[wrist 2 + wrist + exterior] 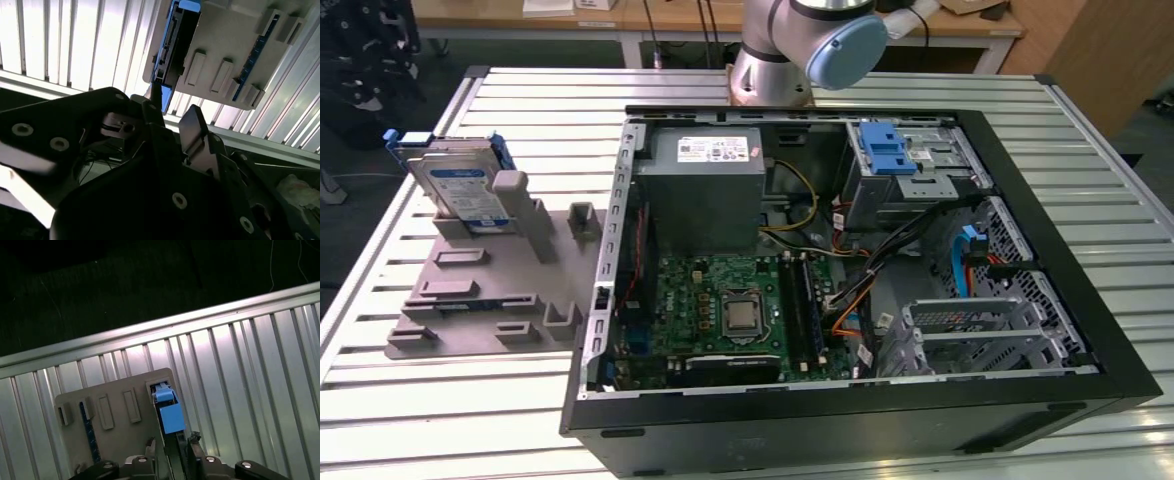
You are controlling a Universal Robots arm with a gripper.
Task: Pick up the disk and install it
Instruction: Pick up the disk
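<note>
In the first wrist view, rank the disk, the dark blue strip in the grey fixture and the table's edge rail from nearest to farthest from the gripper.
1. The disk, standing in the grey fixture, just off the gripper.
2. The dark blue strip, in a slot across the fixture.
3. The table's edge rail, beyond the fixture, farthest.

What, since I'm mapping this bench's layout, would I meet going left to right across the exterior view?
Disk → grey power supply → drive cage with its blue latch.
</note>
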